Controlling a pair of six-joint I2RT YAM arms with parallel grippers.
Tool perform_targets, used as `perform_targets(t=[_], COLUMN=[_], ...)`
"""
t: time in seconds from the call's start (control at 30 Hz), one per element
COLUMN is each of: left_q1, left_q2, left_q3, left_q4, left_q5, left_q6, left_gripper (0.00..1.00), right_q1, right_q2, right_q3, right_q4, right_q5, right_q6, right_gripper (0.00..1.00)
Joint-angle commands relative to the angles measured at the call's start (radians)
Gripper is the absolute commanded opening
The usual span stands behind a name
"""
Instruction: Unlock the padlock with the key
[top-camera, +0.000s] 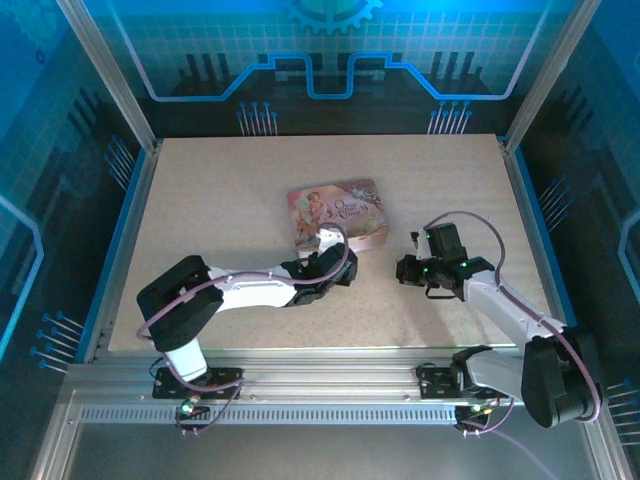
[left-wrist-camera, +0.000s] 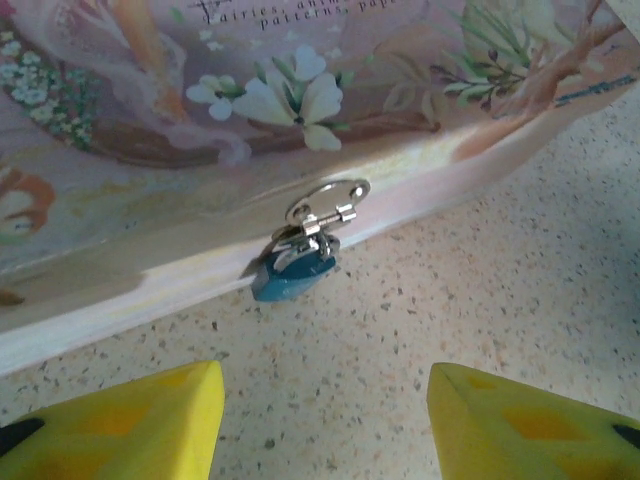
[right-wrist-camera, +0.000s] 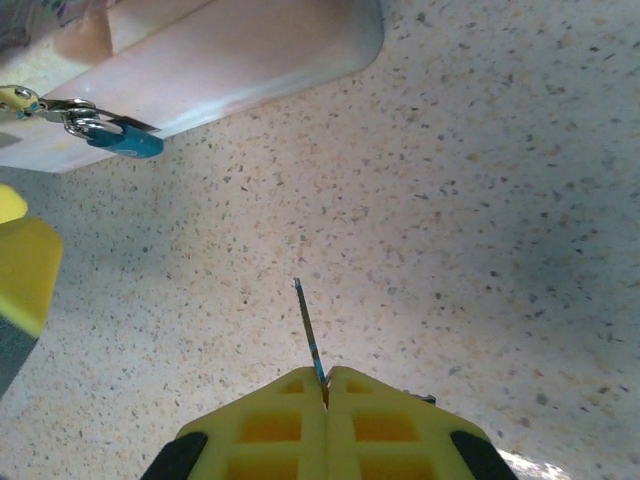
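Our left gripper (left-wrist-camera: 325, 385) stands parted, the padlock (left-wrist-camera: 292, 275) just ahead between its fingers, hanging on the tin (left-wrist-camera: 200, 120); our right gripper (right-wrist-camera: 327, 378) pinches the key (right-wrist-camera: 308, 325).

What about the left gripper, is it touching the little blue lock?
Apart. The left wrist view shows bare table between the left gripper and the padlock.

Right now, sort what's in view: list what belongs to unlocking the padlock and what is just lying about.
For the job: padlock, hanging from a clasp; key, pinched in the shut right gripper; open left gripper facing the padlock.
Just there: pink tin, which only carries the lock.
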Motion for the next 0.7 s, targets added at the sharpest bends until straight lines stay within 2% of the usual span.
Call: perform_targets(t=[0.0, 0.3, 0.5, 0.67], left_q1=[-0.007, -0.006, -0.002, 0.001], left_q2=[0.053, 0.160, 0.204, 0.226], left_q3=[0.055, 0.139, 0.170, 0.180], left_q4=[0.045, -0.020, -0.045, -0.047], left_q5=[-0.062, -0.155, -0.175, -0.183], left_q6=[-0.023, -0.039, -0.037, -0.034], left_gripper=[0.57, 0.57, 0.57, 0.52], right_q1=[0.021, 0.034, 0.034, 0.034], right_q2=[0.025, 0.053, 0.019, -0.004], right_q3=[-0.004, 0.008, 0.003, -0.004], right_q4=[0.084, 0.120, 0.109, 0.098], right_q5=[-0.037, -0.052, -0.040, -0.033], right_q6=[0.017, 0.021, 0.019, 0.017], right_gripper=[0.00, 0.00, 0.00, 0.00])
